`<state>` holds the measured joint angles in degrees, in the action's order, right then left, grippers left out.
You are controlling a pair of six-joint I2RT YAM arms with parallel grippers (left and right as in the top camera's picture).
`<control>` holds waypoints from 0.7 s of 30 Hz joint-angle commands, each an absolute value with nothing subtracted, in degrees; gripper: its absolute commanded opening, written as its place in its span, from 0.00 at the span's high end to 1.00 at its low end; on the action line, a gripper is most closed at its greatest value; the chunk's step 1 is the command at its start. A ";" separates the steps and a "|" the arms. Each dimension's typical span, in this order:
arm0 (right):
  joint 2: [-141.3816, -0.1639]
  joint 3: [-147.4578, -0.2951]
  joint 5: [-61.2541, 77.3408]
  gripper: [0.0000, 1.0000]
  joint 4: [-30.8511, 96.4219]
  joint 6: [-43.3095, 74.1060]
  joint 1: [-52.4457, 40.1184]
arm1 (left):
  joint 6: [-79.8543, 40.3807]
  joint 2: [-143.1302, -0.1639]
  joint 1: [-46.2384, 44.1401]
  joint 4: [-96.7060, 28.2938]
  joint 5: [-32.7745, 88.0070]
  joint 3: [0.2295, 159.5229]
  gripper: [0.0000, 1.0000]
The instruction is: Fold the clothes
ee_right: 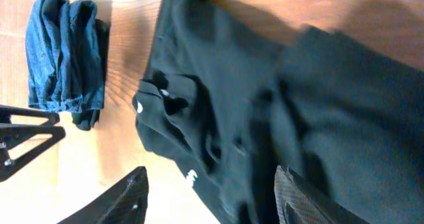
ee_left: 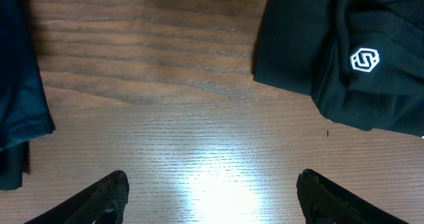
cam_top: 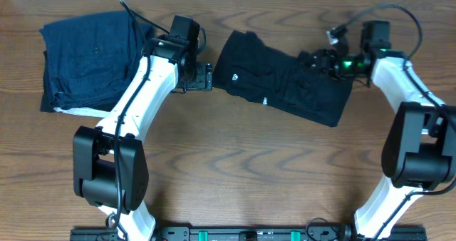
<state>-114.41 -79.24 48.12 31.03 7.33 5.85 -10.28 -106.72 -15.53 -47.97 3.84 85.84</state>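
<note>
Black garment (cam_top: 285, 84) lies rumpled on surface (cam_top: 235, 170), folded blue clothes (cam_top: 89, 59) apart. Left hand (ee_left: 212, 181) spread over bare wood; right hand (ee_right: 212, 174) spread above cloth, probably not touching. Best pinch opposite edges, flatten first.

2 garments — blue garment (cam_top: 85, 59), black garment (cam_top: 278, 80) | 2 arms — left arm (cam_top: 146, 84), right arm (cam_top: 402, 80)

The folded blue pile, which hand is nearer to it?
Left. The left hand is over bare table, between the blue pile and the black garment. The right hand is over the black garment's far end.
</note>
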 commanded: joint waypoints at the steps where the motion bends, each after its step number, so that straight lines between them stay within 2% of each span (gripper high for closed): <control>1: -114.10 -80.18 50.72 0.47 32.82 3.86 7.84 | -9.69 -107.11 -15.66 -47.53 2.87 85.03 0.17; 2: -114.10 -80.18 49.78 0.56 33.61 3.68 8.14 | -9.69 -107.11 -15.66 -47.24 2.87 84.84 0.17; 4: -114.10 -80.18 45.10 0.82 35.99 3.68 8.29 | -9.69 -107.11 -15.66 -47.03 2.87 84.53 0.17; 6: -114.13 -80.14 37.98 0.91 38.87 3.75 7.97 | -9.69 -107.11 -15.66 -47.03 2.87 84.42 0.17; 10: -114.17 -79.46 29.95 0.93 41.41 3.73 6.11 | -9.69 -107.11 -15.66 -47.00 2.87 84.42 0.17; 21: -114.24 -77.87 20.45 0.94 41.39 3.77 -2.61 | -9.69 -107.11 -15.66 -47.27 2.87 84.42 0.17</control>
<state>-114.41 -78.67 25.12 41.30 4.73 -0.38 -10.28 -106.72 -15.55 -46.92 3.84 84.82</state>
